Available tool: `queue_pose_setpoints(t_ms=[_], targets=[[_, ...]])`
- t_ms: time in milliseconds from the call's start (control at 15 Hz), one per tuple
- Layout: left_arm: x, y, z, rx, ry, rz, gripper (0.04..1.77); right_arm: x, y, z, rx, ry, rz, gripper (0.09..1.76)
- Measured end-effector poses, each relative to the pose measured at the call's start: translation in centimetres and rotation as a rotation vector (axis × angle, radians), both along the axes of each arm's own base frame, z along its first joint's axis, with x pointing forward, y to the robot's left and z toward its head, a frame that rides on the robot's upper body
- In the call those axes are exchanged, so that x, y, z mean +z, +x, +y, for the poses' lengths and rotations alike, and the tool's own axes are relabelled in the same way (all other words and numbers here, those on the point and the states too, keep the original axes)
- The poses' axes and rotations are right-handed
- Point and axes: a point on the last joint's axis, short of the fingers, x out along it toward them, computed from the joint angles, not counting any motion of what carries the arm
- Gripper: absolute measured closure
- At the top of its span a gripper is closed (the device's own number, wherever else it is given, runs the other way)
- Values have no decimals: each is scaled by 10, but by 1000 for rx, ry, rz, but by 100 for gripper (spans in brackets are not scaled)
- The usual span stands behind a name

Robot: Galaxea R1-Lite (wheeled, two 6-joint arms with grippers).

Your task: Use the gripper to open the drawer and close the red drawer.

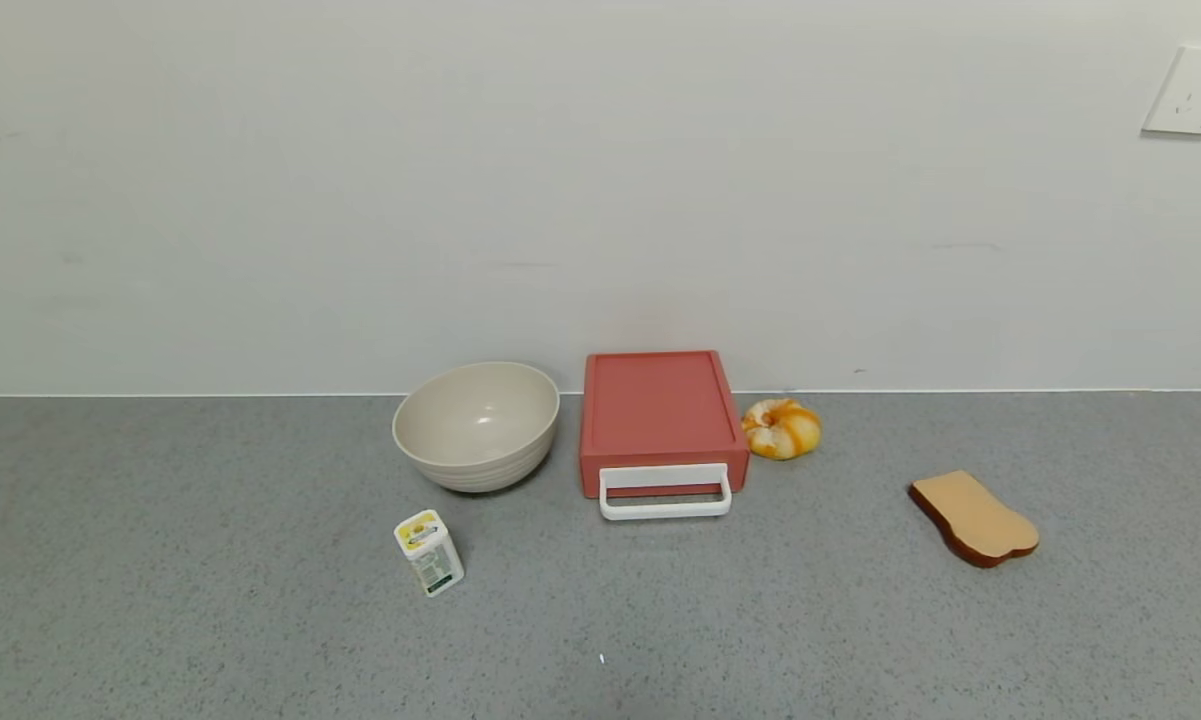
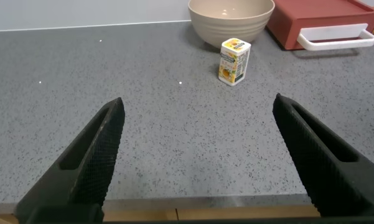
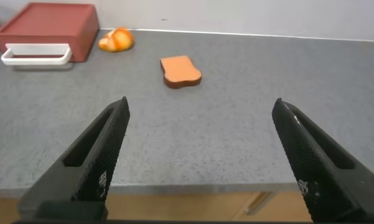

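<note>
The salmon-red drawer (image 1: pixel 660 415) stands against the back wall at the middle of the grey counter, its tray pushed in and its white loop handle (image 1: pixel 665 492) facing me. It also shows in the left wrist view (image 2: pixel 317 22) and the right wrist view (image 3: pixel 46 28). Neither arm shows in the head view. My left gripper (image 2: pixel 199 106) is open and empty, hovering at the counter's front edge, far from the drawer. My right gripper (image 3: pixel 200 107) is open and empty, also at the front edge.
A beige bowl (image 1: pixel 476 425) stands left of the drawer. A small white carton (image 1: pixel 428 552) stands in front of the bowl. A yellow bun (image 1: pixel 781 428) lies right of the drawer. A toast slice (image 1: pixel 973 518) lies farther right.
</note>
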Motion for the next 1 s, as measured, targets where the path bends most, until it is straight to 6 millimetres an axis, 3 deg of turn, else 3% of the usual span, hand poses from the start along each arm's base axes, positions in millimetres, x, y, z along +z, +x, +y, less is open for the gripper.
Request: queue_pose_setpoints(t_ms=[333, 733, 1000], targets=[[0, 0, 0, -1, 0, 0, 9, -21, 24, 0, 1, -53, -116, 15], [0, 0, 0, -2, -1, 0, 9, -60, 45, 2, 69, -76, -53, 15], [0, 0, 0, -4, -1, 0, 9, -73, 51, 2, 105, -42, -36, 15]])
